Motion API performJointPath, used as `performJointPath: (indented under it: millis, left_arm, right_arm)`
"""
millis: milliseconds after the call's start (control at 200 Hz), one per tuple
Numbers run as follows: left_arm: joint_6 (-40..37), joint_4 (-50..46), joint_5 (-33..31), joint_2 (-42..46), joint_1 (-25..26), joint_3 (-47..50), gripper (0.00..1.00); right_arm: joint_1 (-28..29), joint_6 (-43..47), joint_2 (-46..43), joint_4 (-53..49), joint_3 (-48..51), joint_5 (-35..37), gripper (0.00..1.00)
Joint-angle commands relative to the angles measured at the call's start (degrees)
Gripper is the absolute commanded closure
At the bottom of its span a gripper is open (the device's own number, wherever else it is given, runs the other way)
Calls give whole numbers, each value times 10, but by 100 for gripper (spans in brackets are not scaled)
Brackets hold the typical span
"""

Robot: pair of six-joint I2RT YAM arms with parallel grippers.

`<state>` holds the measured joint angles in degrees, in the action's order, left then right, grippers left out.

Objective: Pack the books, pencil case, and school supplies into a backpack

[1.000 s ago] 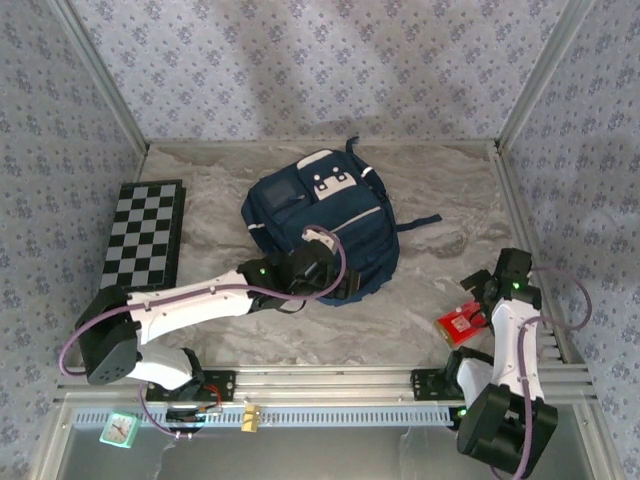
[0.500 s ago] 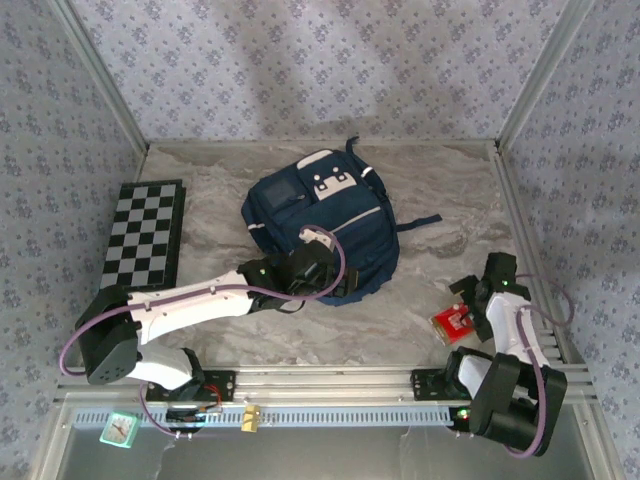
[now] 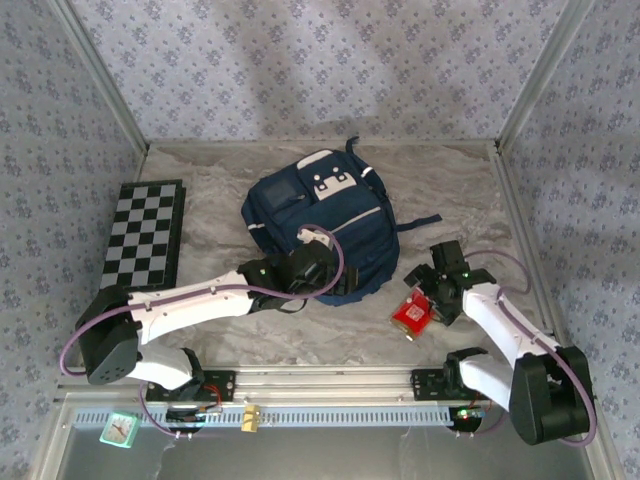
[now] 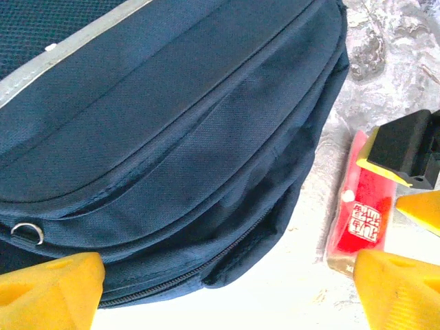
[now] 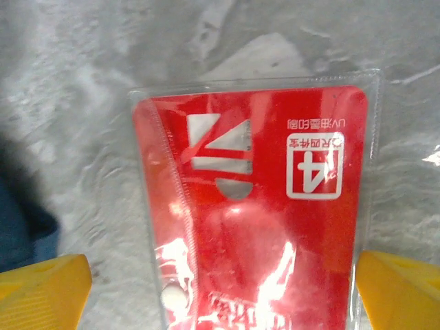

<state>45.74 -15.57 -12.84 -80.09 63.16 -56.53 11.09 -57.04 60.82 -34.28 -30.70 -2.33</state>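
Right claw spread wide, straddling the red packet, which lies on the tabletop just right of the backpack. Gap on one side, so not clamped. Left claw released and empty at the backpack's near zipper edge, probably to open it.

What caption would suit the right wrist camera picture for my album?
Red packet framed by the right gripper's open yellow fingertips, marble table behind.
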Motion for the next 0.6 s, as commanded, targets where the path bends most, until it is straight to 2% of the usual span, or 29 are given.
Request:
performJointPath:
  millis: [0,120,260,325,595]
  left_arm:
    - [17,25,15,-18,11,-15,8]
    - [19,36,34,-54,27,-40,15]
    - [10,37,55,-123,59,-101,30]
    - [0,48,70,-160,69,-127,36]
    - [-32,50,122,-291,74,-218,60]
  right_arm:
    - [-39,50,-17,-44,-33,-16,0]
    - [-142,139,-30,-68,-36,-76,2]
    - [-229,205,-31,-77,-20,-146,11]
    - [-241,232,-29,-65,-8,-160,15]
    - [-238,233,-15,-23,35,-209,35]
